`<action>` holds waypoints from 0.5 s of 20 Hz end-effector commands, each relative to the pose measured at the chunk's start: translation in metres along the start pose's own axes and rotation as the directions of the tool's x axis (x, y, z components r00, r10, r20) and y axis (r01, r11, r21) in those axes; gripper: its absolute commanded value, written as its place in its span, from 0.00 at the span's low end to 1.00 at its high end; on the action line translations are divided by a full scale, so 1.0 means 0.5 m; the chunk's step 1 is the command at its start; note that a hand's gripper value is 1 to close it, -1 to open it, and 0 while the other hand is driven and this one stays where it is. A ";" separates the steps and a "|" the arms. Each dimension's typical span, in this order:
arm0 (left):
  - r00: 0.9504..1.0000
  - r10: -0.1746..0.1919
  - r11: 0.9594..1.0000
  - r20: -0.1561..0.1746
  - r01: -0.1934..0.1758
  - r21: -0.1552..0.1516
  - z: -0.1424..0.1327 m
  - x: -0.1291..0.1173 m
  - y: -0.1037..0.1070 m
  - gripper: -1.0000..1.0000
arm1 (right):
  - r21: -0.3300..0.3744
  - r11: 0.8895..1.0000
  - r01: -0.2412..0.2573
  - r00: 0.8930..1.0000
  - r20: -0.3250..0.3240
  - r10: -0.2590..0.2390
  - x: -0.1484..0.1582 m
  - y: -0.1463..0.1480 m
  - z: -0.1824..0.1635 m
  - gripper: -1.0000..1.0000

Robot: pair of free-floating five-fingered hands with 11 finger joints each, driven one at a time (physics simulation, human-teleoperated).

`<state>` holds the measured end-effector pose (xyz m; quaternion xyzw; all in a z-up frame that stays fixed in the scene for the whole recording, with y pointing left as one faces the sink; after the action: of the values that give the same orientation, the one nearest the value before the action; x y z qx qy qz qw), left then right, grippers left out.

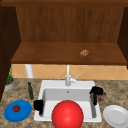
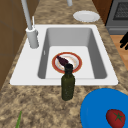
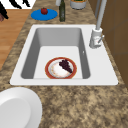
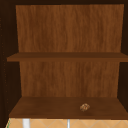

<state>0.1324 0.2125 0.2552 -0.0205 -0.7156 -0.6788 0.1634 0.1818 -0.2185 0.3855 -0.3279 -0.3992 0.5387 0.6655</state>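
Black right hand (image 1: 96,93) hangs over the right rim of the white sink (image 1: 47,86), fingers curled round a small brownish lump (image 1: 103,96); what it is, cannot tell. Black left hand (image 1: 38,105) hovers at the sink's left front edge, grip unclear. Red-rimmed plate (image 2: 67,62) with a dark purple piece sits in the basin. Dark green bottle (image 2: 68,83) stands left of the sink, beside a blue plate (image 1: 18,110) carrying a red tomato (image 1: 16,108). White plate (image 1: 116,115) lies right.
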 end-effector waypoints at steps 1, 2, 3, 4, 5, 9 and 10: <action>1.000 0.000 1.000 0.000 0.000 0.000 0.000 0.000 0.000 0.50 | -0.035 0.998 -0.049 0.999 0.015 0.050 0.046 -0.028 0.030 1.00; 1.000 0.000 1.000 0.000 0.000 0.000 0.000 0.000 0.000 0.50 | -0.036 0.998 -0.051 0.999 0.014 0.052 0.057 -0.034 0.038 1.00; 1.000 0.000 1.000 0.000 0.000 0.000 0.000 0.000 0.000 0.50 | -0.037 0.998 -0.052 0.999 0.013 0.053 0.069 -0.041 0.046 1.00; 1.000 0.000 1.000 0.000 0.000 0.000 0.000 0.000 0.000 0.50 | -0.040 0.998 -0.052 0.999 0.011 0.053 0.082 -0.048 0.052 1.00; 1.000 0.000 1.000 0.000 0.000 0.000 0.000 0.000 0.000 0.50 | -0.042 0.998 -0.053 0.999 0.004 0.053 0.095 -0.054 0.057 1.00; 1.000 0.000 1.000 0.000 0.000 0.000 0.000 0.000 0.000 0.50 | -0.040 0.998 -0.057 0.998 0.005 0.057 0.144 -0.082 0.090 1.00; 1.000 0.000 1.000 0.000 0.000 0.000 0.000 0.000 0.000 0.50 | -0.041 0.998 -0.058 0.998 0.004 0.058 0.156 -0.088 0.100 1.00</action>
<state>0.1324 0.2125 0.2552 -0.0205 -0.7156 -0.6788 0.1634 0.1695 -0.1660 0.4433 -0.3357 -0.3966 0.5406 0.6617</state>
